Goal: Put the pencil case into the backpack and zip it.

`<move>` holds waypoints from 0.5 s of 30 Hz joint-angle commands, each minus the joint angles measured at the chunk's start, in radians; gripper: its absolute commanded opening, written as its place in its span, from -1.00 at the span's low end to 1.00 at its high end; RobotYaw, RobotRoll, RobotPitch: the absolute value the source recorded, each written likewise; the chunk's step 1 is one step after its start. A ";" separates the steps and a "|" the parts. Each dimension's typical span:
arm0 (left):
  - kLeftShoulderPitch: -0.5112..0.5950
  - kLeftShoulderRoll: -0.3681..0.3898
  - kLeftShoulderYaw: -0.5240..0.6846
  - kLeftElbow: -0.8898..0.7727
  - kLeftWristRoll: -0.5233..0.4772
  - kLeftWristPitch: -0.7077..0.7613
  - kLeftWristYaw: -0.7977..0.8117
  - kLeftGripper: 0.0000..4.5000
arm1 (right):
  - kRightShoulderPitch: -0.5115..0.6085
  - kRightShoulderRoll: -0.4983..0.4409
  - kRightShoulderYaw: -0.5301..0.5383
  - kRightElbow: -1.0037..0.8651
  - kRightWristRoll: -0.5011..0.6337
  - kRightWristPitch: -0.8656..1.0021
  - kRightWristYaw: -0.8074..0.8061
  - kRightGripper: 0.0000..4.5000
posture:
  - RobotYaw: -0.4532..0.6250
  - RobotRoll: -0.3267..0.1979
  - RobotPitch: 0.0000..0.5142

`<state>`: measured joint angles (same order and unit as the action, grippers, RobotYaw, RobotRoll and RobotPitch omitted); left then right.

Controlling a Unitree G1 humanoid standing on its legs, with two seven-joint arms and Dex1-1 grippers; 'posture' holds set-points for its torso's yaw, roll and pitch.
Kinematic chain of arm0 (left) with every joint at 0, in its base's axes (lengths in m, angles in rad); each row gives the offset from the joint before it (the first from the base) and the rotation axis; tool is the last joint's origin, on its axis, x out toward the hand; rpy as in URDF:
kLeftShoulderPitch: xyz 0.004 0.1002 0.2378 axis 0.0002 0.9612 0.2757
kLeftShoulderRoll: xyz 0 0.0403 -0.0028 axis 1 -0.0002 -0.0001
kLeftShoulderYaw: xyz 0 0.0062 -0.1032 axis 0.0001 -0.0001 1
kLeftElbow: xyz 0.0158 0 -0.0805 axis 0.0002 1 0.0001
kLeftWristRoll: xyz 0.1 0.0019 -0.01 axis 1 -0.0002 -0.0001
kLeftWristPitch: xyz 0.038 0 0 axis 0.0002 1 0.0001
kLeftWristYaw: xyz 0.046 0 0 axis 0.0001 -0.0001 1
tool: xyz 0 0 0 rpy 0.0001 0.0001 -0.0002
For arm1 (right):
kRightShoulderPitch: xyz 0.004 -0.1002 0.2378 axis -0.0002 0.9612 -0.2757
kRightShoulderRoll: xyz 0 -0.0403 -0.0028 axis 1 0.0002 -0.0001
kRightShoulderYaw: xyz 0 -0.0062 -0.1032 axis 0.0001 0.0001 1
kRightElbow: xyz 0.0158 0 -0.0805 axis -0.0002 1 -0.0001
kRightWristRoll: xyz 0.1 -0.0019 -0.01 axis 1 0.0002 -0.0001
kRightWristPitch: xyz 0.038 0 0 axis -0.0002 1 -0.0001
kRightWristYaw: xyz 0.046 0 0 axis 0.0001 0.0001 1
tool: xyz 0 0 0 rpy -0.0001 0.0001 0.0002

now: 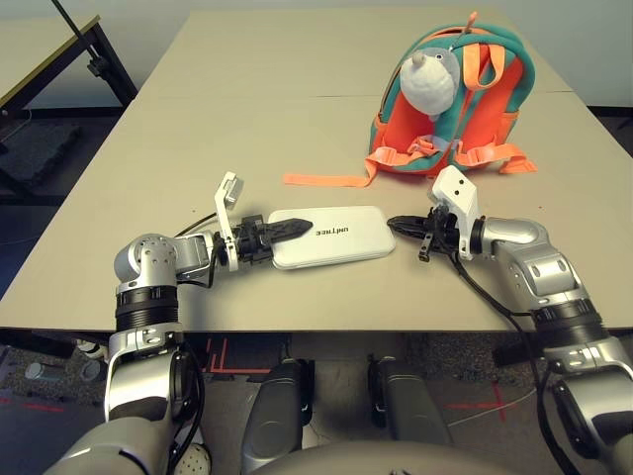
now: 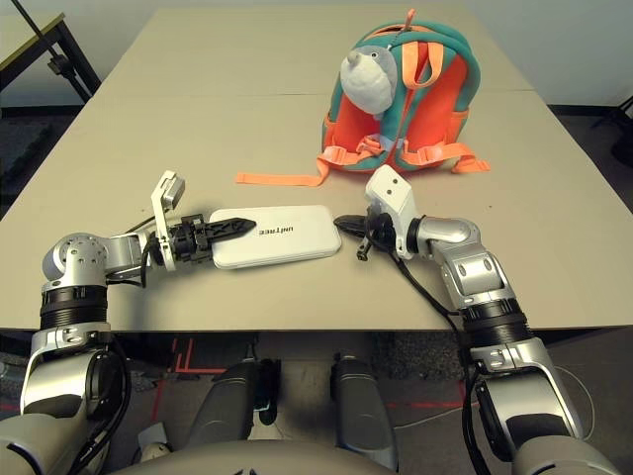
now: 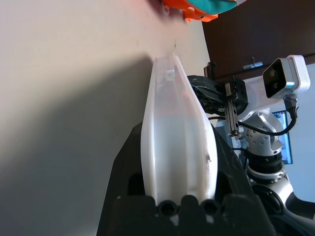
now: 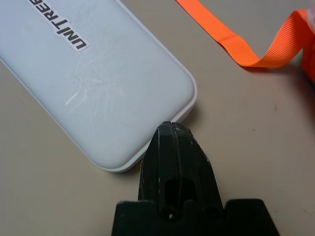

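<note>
The white pencil case (image 1: 346, 237) is held a little above the table near the front edge, its dark lettering facing up. My left gripper (image 1: 295, 229) is shut on the case's left end, one black finger over the lid and the other under it; the left wrist view shows the case (image 3: 174, 147) edge-on between both fingers. Touching the case's right end is the tip of my right gripper (image 1: 394, 224), which is shut and holds nothing (image 4: 170, 132). The orange and teal backpack (image 1: 490, 109) stands at the back right with a grey-white plush toy (image 1: 427, 84) on it.
A loose orange strap (image 1: 321, 180) trails from the backpack across the table just behind the case. A second table with black legs (image 1: 94, 49) stands at the back left. The table's front edge (image 1: 297, 330) runs close below both grippers.
</note>
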<state>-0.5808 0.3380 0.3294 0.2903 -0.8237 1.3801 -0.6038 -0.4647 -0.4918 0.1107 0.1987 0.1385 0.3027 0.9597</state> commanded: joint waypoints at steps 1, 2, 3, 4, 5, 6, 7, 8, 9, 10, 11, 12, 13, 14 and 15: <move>-0.050 0.039 0.042 0.016 0.072 -0.130 0.084 -0.45 | -0.001 -0.022 0.022 0.063 -0.038 -0.020 -0.014 -0.73 | -0.39 0.25 -0.43; -0.054 0.046 0.047 0.014 0.077 -0.140 0.095 -0.45 | -0.004 -0.026 0.019 0.072 -0.041 -0.025 -0.017 -0.59 | -0.39 0.25 -0.42; -0.059 0.053 0.055 0.021 0.082 -0.158 0.106 -0.45 | -0.007 -0.028 0.014 0.083 -0.044 -0.029 -0.022 -0.41 | -0.39 0.25 -0.41; -0.061 0.060 0.059 0.026 0.086 -0.171 0.112 -0.45 | -0.010 -0.030 0.010 0.091 -0.046 -0.033 -0.025 -0.26 | -0.39 0.25 -0.41; -0.065 0.069 0.064 0.035 0.090 -0.185 0.119 -0.45 | -0.014 -0.032 0.008 0.101 -0.048 -0.037 -0.026 -0.09 | -0.39 0.25 -0.41; -0.069 0.074 0.071 0.043 0.094 -0.196 0.128 -0.45 | -0.017 -0.033 0.006 0.109 -0.049 -0.041 -0.027 0.07 | -0.39 0.25 -0.40; -0.071 0.078 0.073 0.047 0.096 -0.205 0.134 -0.45 | -0.021 -0.033 0.004 0.117 -0.050 -0.044 -0.030 0.25 | -0.39 0.25 -0.40; -0.071 0.079 0.075 0.045 0.097 -0.218 0.139 -0.45 | -0.024 -0.032 0.002 0.125 -0.051 -0.048 -0.034 0.41 | -0.38 0.25 -0.39; -0.072 0.080 0.076 0.042 0.098 -0.228 0.145 -0.45 | -0.028 -0.031 0.001 0.133 -0.052 -0.052 -0.039 0.54 | -0.38 0.25 -0.39; -0.073 0.080 0.077 0.039 0.099 -0.241 0.151 -0.45 | -0.030 -0.030 0.002 0.140 -0.053 -0.057 -0.042 0.70 | -0.38 0.25 -0.39; -0.075 0.077 0.083 0.036 0.104 -0.271 0.159 -0.45 | -0.033 -0.028 0.002 0.147 -0.053 -0.062 -0.045 0.86 | -0.38 0.25 -0.39; -0.078 0.074 0.088 0.034 0.113 -0.307 0.168 -0.45 | -0.035 -0.027 0.003 0.151 -0.053 -0.065 -0.049 0.99 | -0.38 0.25 -0.38; -0.081 0.074 0.092 0.034 0.120 -0.337 0.177 -0.45 | -0.036 -0.024 0.002 0.154 -0.053 -0.067 -0.055 1.00 | -0.37 0.25 -0.38; -0.084 0.073 0.094 0.035 0.125 -0.364 0.185 -0.45 | -0.038 -0.021 0.000 0.159 -0.052 -0.069 -0.062 1.00 | -0.37 0.25 -0.38; -0.085 0.072 0.095 0.033 0.130 -0.395 0.193 -0.45 | -0.039 -0.019 -0.002 0.163 -0.052 -0.070 -0.070 1.00 | -0.37 0.25 -0.37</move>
<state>-0.6565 0.3968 0.3930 0.3244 -0.7509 1.0689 -0.4713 -0.5016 -0.5164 0.1130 0.3475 0.0941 0.2406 0.9020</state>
